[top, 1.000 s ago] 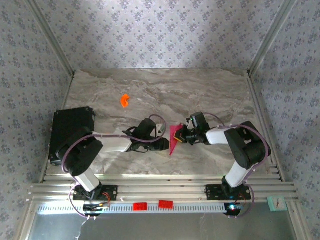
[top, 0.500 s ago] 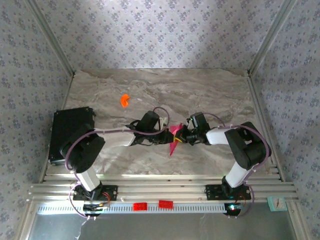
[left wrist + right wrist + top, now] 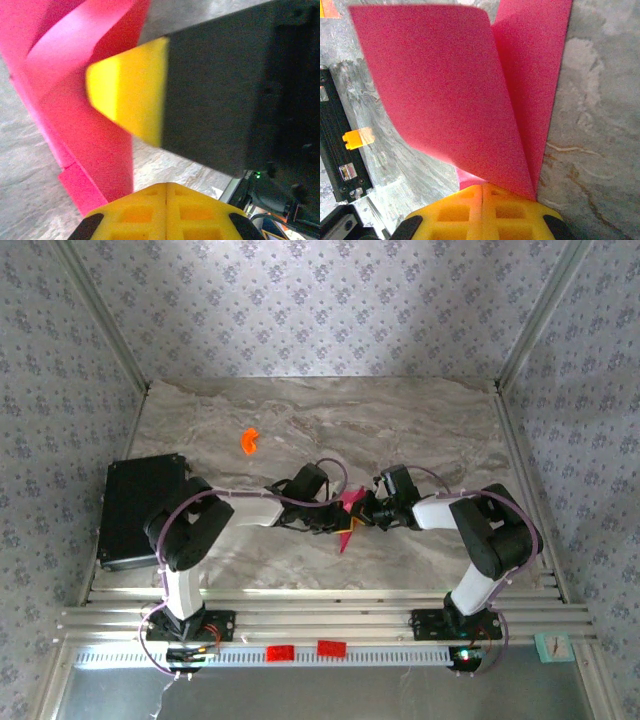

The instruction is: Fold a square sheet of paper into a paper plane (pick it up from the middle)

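Observation:
The magenta-pink sheet of paper (image 3: 347, 517) stands on edge on the marble table between the two grippers, folded along a crease with curved flaps (image 3: 460, 90). My right gripper (image 3: 482, 189) is shut on the paper's lower edge, and the sheet rises straight out of its yellow fingertips; from above it sits at the paper's right side (image 3: 365, 512). My left gripper (image 3: 166, 187) is shut with nothing between its yellow fingers, and the paper (image 3: 95, 130) stands just to its right. From above the left gripper (image 3: 333, 517) touches or nearly touches the sheet's left side. A yellow fingertip (image 3: 130, 95) of the right gripper is close in front of it.
A small orange plastic piece (image 3: 249, 440) lies on the table at the back left. A black box (image 3: 140, 505) sits at the left edge. Patterned walls enclose the marble tabletop (image 3: 420, 420), and a metal rail (image 3: 320, 620) runs along the near edge.
The left arm has reached right from mid-table up to the paper, and its jaws have closed. The right gripper has kept its hold on the sheet in the same place.

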